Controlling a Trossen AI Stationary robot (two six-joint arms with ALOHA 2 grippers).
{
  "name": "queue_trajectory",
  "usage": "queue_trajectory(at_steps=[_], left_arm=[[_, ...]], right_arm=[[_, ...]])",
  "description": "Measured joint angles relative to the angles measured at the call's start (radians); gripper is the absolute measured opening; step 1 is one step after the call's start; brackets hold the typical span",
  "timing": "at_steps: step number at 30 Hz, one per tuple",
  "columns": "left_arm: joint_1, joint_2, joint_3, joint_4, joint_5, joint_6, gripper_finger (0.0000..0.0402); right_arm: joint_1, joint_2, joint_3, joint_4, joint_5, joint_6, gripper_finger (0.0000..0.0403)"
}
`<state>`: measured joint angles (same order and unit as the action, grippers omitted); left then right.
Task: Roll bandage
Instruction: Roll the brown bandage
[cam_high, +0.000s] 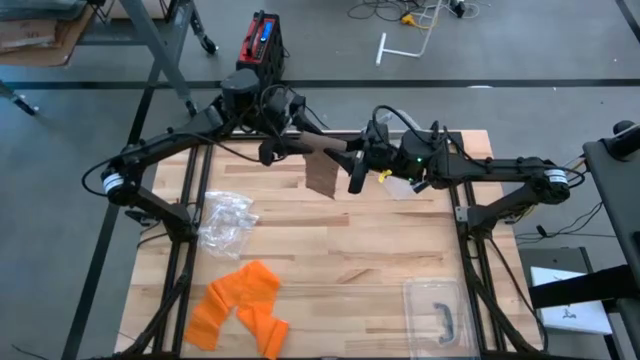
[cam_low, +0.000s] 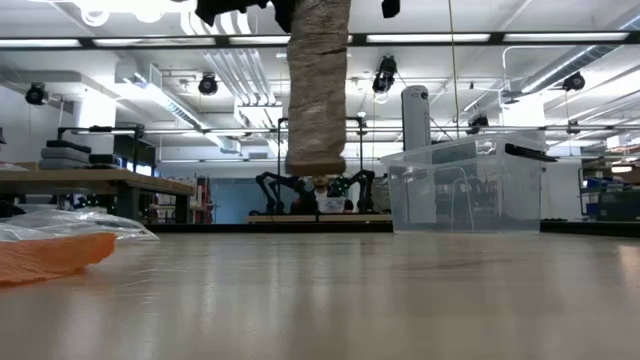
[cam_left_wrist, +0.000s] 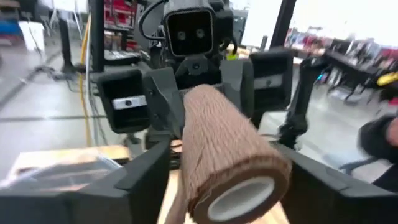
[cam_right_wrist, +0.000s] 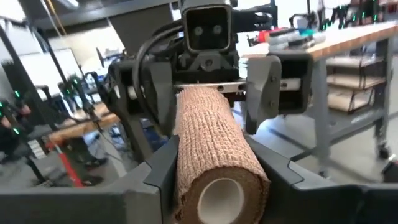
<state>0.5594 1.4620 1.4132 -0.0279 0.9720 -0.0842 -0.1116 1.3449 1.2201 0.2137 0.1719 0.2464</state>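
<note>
Pale wood table (cam_high: 330, 250), grey floor (cam_high: 520, 40), workshop benches (cam_low: 90, 180) behind

The right end effector (cam_right_wrist: 217, 180) has its two dark fingers (cam_right_wrist: 158, 171) on either side of a tan bandage roll (cam_right_wrist: 211, 134), pressing against its crinkled sides. The roll lies lengthwise, pointing away from the camera, its near end showing a white cardboard core (cam_right_wrist: 219, 198) ringed by brown layers. At the roll's far end stands the left end effector (cam_right_wrist: 208, 78), facing the camera, its grey finger blocks spread apart on both sides of the roll. Its wrist camera (cam_right_wrist: 207, 29) sits above the roll. Beyond, a wooden counter (cam_right_wrist: 348, 43) with shelves stands off to one side.
</note>
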Motion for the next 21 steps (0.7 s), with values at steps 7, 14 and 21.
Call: queue_trajectory(at_steps=[7, 14, 21], left_arm=[[0.002, -0.001, 0.0, 0.0, -0.031, -0.122, 0.0313], [0.004, 0.021, 0.0, 0.064, -0.048, -0.215, 0.0285], [0.006, 0.023, 0.0, 0.068, -0.044, -0.184, 0.0221]], right_arm=[[-0.001, 0.0, 0.0, 0.001, 0.034, -0.099, 0.0135], [0.002, 0.0, 0.0, 0.0, 0.038, -0.139, 0.013], [0.002, 0.0, 0.0, -0.015, 0.043, -0.132, 0.0127]])
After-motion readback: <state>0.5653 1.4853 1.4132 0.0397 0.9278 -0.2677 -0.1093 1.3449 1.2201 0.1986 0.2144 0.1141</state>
